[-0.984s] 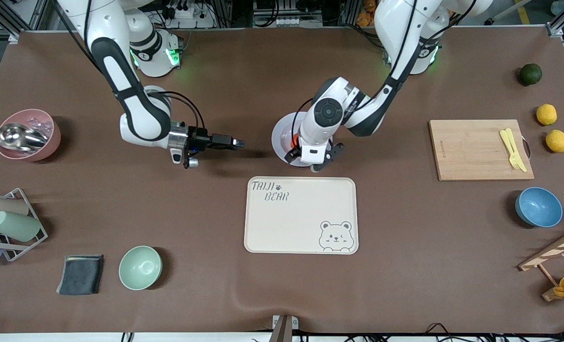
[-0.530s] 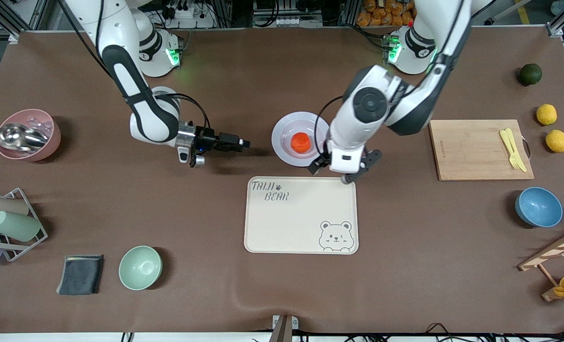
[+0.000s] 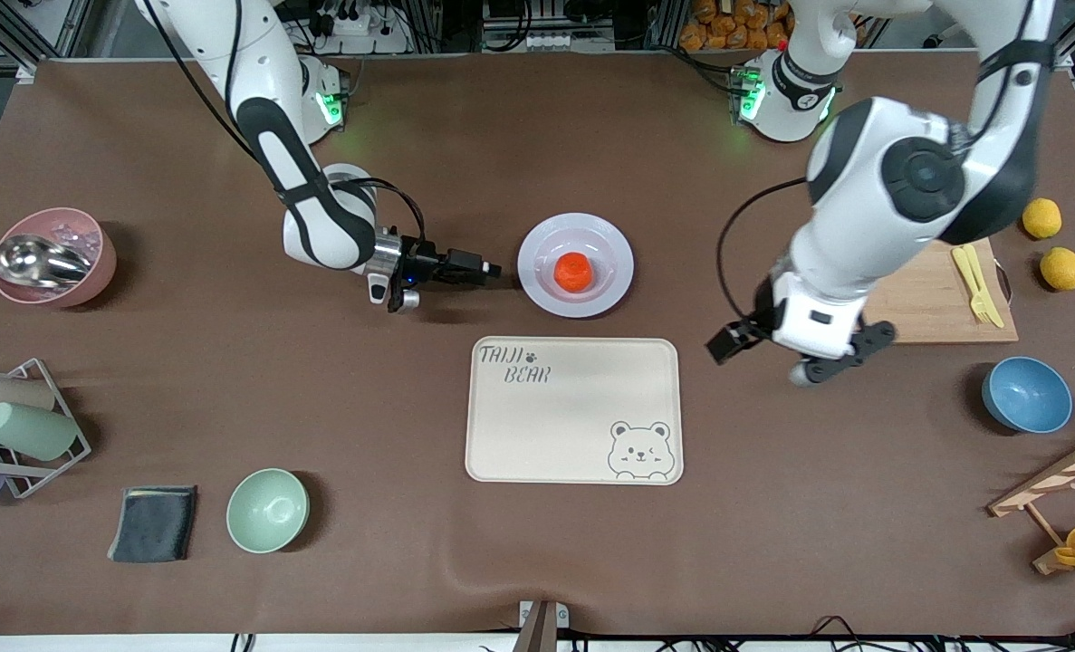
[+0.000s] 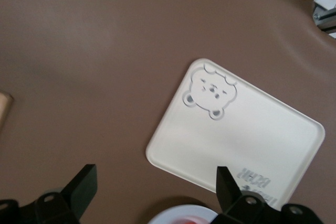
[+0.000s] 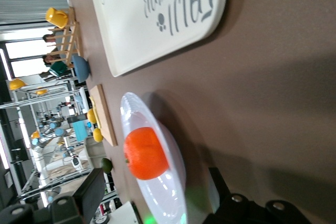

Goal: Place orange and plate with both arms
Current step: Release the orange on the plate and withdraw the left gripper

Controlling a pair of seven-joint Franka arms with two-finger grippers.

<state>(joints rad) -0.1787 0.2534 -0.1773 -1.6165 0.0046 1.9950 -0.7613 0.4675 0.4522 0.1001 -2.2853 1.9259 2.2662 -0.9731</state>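
Now the orange [image 3: 573, 271] sits in the middle of the plate [image 3: 537, 281], and the plate rests flat on the table, just farther from the front camera than the beige bear tray [image 3: 573, 412]. Nothing touches the fruit.

The right gripper [image 3: 487, 270] lies low and sideways over the table, just beside the plate's rim toward the right arm's end. Its fingers are spread and hold nothing; in the right wrist view the two dark fingertips [image 5: 86, 195] frame the plate [image 5: 170, 161] and the orange [image 5: 144, 153] between them, with the tray's printed corner [image 5: 157, 14] close by.

The left gripper [image 3: 777, 349] hangs in the air over bare table between the tray and the wooden cutting board [image 3: 917, 312], well apart from the plate. Its fingers are wide open and empty; the left wrist view shows both fingertips [image 4: 81, 187] apart, the tray [image 4: 241, 135] beneath, and a sliver of the plate [image 4: 184, 216] at the edge of the picture.

A yellow fork [image 3: 976, 282] lies on the cutting board, and a blue bowl [image 3: 1026, 395] stands nearer the front camera than the board.
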